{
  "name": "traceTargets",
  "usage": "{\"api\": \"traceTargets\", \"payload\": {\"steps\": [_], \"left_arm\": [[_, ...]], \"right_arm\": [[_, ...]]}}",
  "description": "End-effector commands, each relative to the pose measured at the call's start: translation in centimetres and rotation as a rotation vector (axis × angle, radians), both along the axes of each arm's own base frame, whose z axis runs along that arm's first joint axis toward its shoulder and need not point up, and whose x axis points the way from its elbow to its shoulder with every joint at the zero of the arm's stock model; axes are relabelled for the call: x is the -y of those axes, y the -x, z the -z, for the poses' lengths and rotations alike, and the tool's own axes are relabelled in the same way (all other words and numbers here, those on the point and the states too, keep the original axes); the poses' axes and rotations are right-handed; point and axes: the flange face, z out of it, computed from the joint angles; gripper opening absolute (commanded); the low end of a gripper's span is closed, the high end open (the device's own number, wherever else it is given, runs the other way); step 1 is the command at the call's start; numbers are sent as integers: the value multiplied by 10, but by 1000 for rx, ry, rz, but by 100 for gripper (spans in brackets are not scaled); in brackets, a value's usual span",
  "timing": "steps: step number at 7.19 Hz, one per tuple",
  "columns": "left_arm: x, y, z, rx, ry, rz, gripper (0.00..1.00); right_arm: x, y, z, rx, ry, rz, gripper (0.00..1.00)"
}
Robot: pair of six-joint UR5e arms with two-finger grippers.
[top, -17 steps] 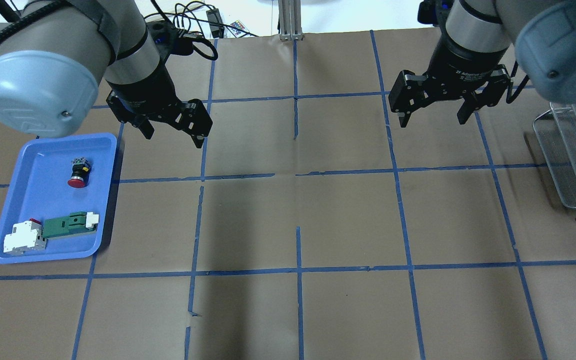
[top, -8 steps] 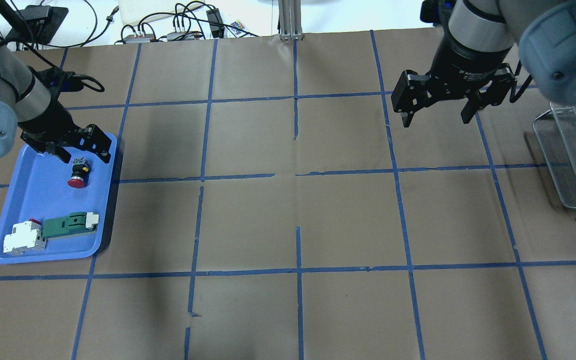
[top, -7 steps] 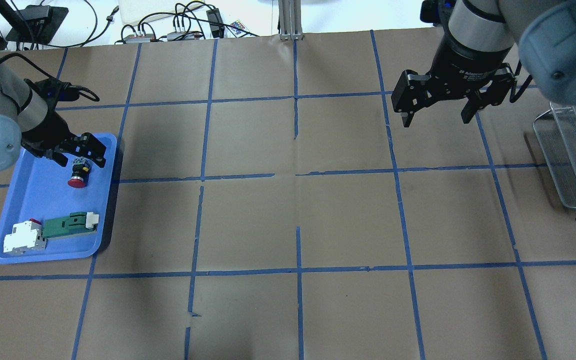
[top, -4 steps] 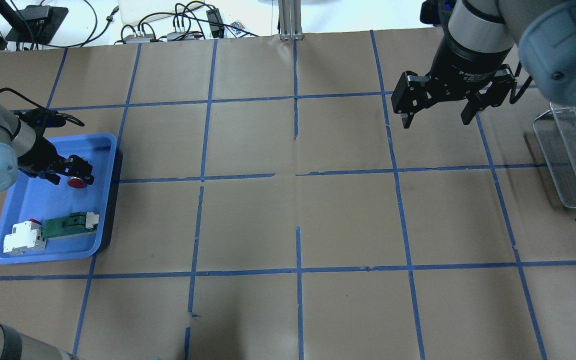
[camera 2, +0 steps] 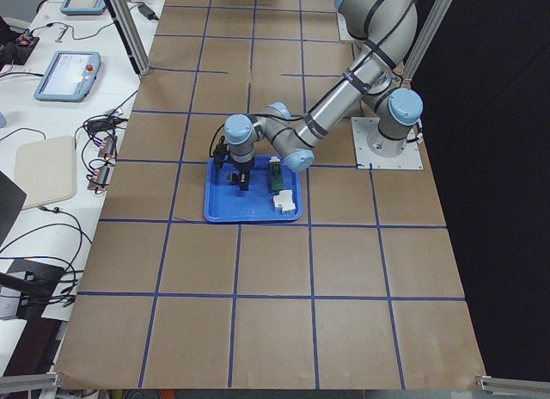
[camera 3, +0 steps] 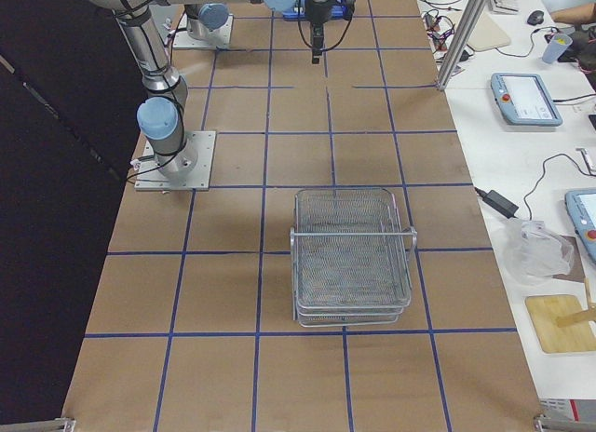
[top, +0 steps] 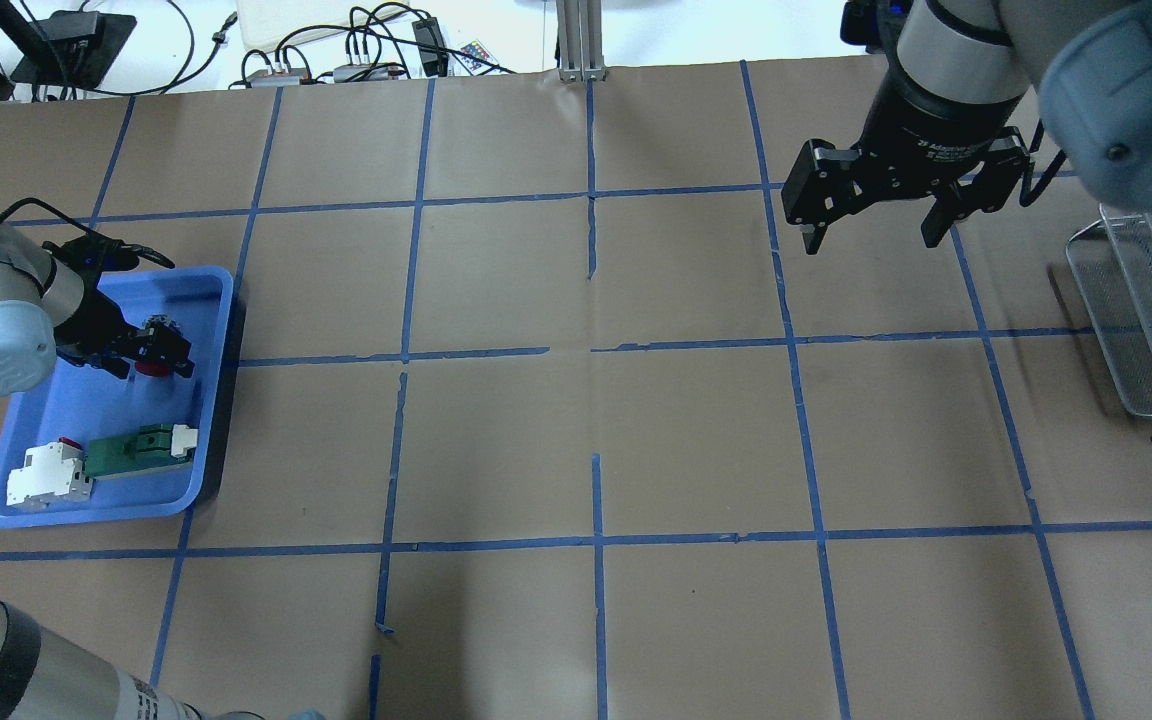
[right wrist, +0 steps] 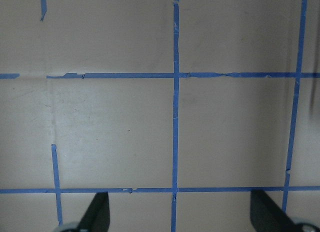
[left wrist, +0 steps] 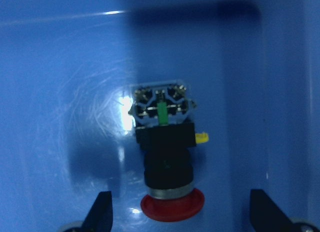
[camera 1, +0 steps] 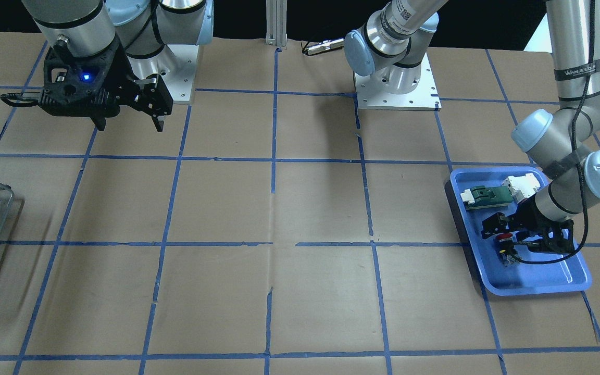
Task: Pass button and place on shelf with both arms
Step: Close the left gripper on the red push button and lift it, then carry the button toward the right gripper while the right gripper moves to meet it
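Black left gripper [left wrist: 182,214], fingers [left wrist: 102,212] spread wide; between them a red mushroom-capped, black-barrelled button [left wrist: 166,157] on glossy blue plastic tray [left wrist: 60,67]. Black right gripper [top: 871,228] likewise spread.

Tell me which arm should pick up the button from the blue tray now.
Left. The left gripper is open and low in the blue tray, its fingers either side of the button. The right gripper hangs open far across the table, on the side of the shelf.
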Motion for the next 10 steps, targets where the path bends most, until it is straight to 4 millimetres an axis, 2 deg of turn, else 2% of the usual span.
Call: {"api": "traceTargets", "payload": {"steps": [1, 2, 3, 4, 5, 6, 7, 9, 10], "left_arm": [[-3, 0, 4, 3, -10, 1, 38], [1, -3, -4, 14, 5, 8, 10], [1, -4, -8, 17, 12, 8, 0], [2, -4, -15, 24, 24, 11, 0], [9, -5, -24, 35, 45, 98, 0], [21, -2, -44, 46, 81, 236, 0], [30, 23, -64, 36, 78, 317, 0], [42, 119, -117, 17, 64, 525, 0], [47, 176, -139, 12, 66, 662, 0]], "right_arm": [[-1, -2, 1, 14, -3, 7, 100], [0, -2, 1, 14, 2, 7, 100], [3, -1, 3, 14, -1, 7, 100], [2, -4, 2, 40, -1, 0, 100], [3, -7, 3, 91, -2, 2, 100], [4, -8, -5, 101, 21, -4, 100], [10, -2, -7, 99, 58, -71, 100], [16, 38, -13, 94, 82, -302, 100], [8, 41, -22, 109, 106, -468, 100]]}}
